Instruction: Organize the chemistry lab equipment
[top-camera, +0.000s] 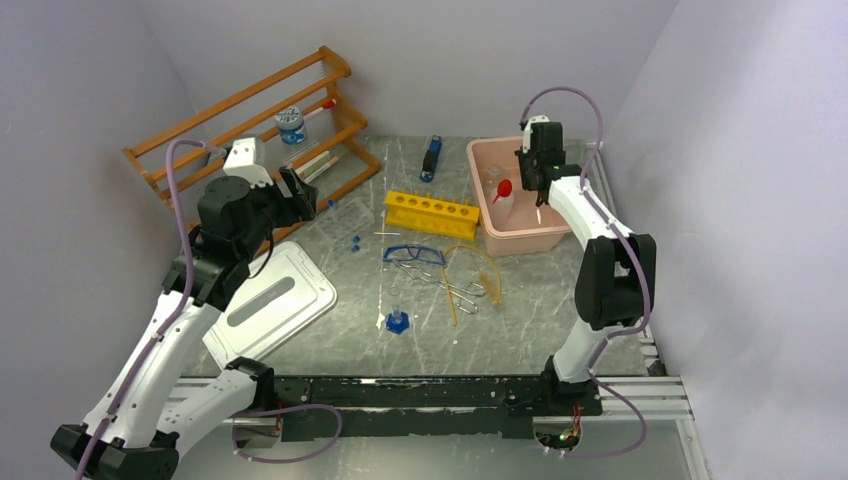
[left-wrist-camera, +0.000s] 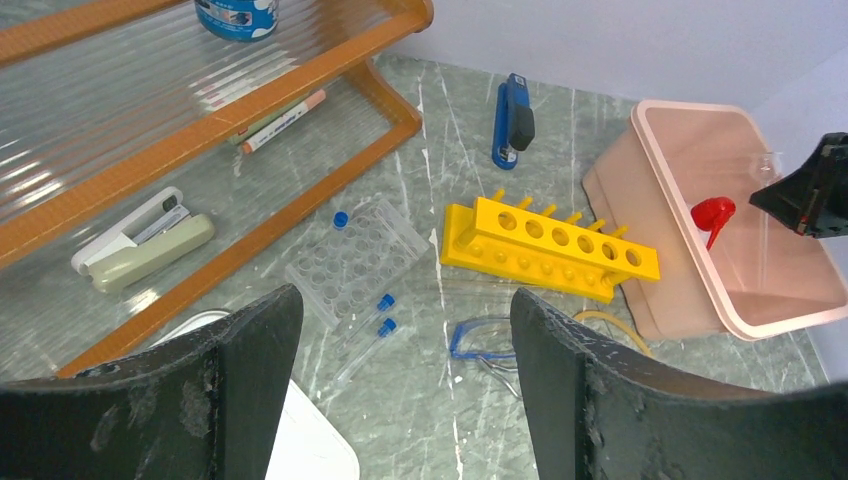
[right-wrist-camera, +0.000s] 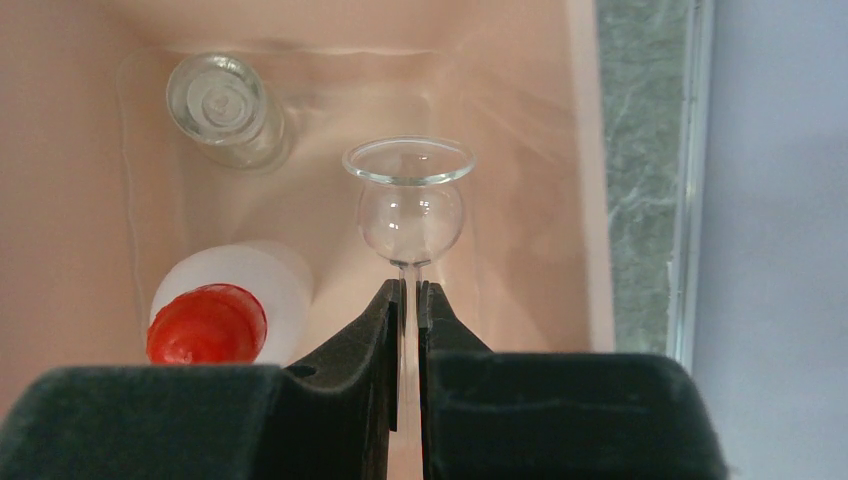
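The right gripper (right-wrist-camera: 410, 290) pinches the thin stem of a glass funnel (right-wrist-camera: 408, 195) over the pink bin (right-wrist-camera: 520, 90), at two o'clock on the table. It should go down slowly and be released only once it rests on bare floor, clear of the red-capped bottle (right-wrist-camera: 225, 315) at its eight o'clock, since glass chips. The left gripper (left-wrist-camera: 405, 305) hangs spread wide and empty toward ten o'clock. Goggles (top-camera: 413, 254), tongs (top-camera: 447, 285) and tubing (top-camera: 488, 275) lie mid-table on the grey marbled top (top-camera: 560, 320), between pale walls.
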